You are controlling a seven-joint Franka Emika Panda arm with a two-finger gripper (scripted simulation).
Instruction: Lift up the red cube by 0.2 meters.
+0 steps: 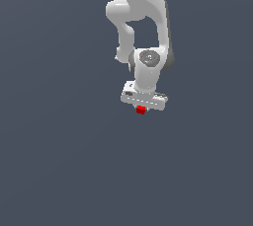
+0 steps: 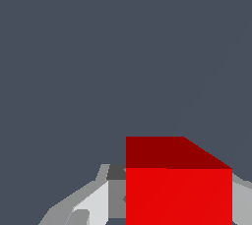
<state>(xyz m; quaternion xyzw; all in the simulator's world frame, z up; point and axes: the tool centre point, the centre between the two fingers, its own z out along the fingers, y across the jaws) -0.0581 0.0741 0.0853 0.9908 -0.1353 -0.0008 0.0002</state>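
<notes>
- You had one white arm (image 1: pixel 143 8) reaching down from the top of the exterior view, with its jaws (image 1: pixel 141 108) pointing at the grey worktop (image 1: pixel 59 170).
- The red cube (image 1: pixel 141 110) sat right under the white hand, at about 6 o'clock from the round wrist joint (image 1: pixel 148 58). Only a small bit of red peeked out below the hand.
- In the wrist view the red cube (image 2: pixel 178 197) looked very big and close. A pale grey finger (image 2: pixel 93 204) showed on one side of it and a bit of another finger (image 2: pixel 242 199) on the other side, so the cube was between them.
- The jaws looked closed in on the cube, with a finger right next to each side. I think they had hold of it, but the exact touching spots were hard to see.
- You could not tell from these pictures if the cube was resting on the worktop or already a little way up. There was no shadow or edge to judge by.
- My guess was that you were at the grab step, or just at the start of the lift.
- The next move called for a straight pull up, slow and steady.
- You needed to keep the squeeze firm, because such a small cube could slip or twist out.
</notes>
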